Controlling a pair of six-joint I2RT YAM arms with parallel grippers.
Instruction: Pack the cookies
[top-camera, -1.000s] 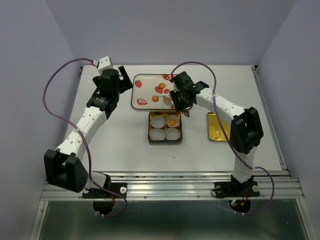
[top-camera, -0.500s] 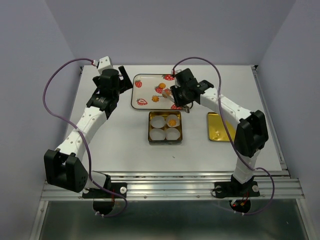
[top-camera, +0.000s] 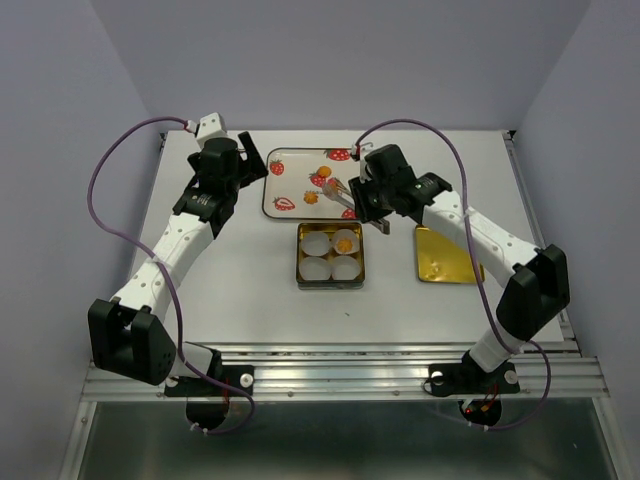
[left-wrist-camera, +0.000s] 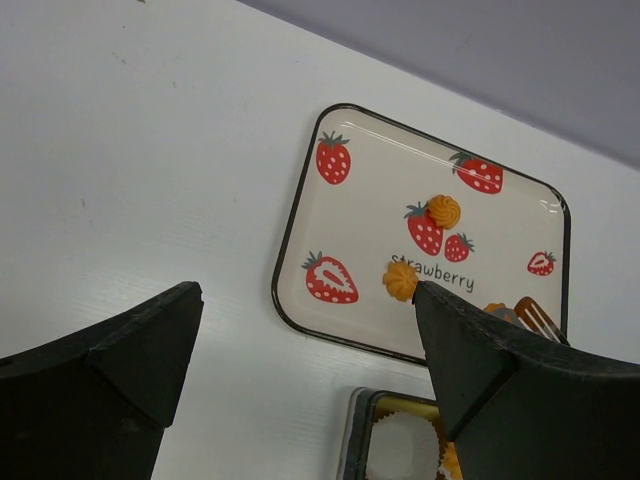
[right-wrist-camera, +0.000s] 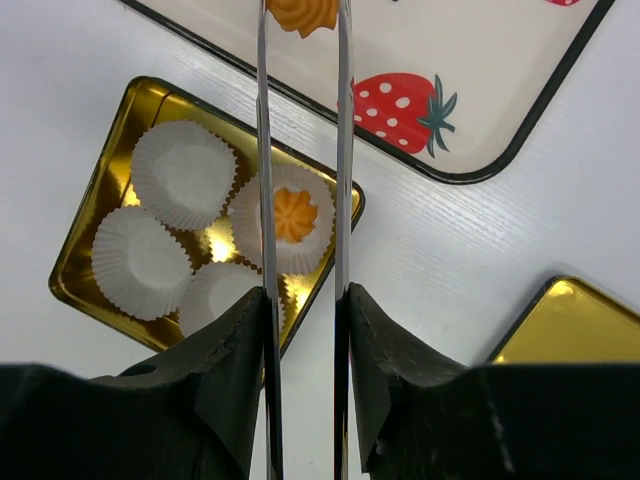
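Right claw (right-wrist-camera: 302, 4) newly raised, cookie (right-wrist-camera: 300, 14) perhaps between

The tin (right-wrist-camera: 118, 150) is glossy gold metal (mirror-bright), the tongs (right-wrist-camera: 343, 150) polished metal; cups (right-wrist-camera: 180, 172) pleated paper; cookies (right-wrist-camera: 295, 215) matt, ridged; tray (left-wrist-camera: 380, 200) smooth, glazed; tabletop (left-wrist-camera: 150, 180) matt white.

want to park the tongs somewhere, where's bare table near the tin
The widest bare table lies left of the tin, between it and the left arm, and in front of the tin toward the near edge. A narrower strip runs between tin and lid. Crowded: the tray behind the tin, with cookies and the tongs over it.
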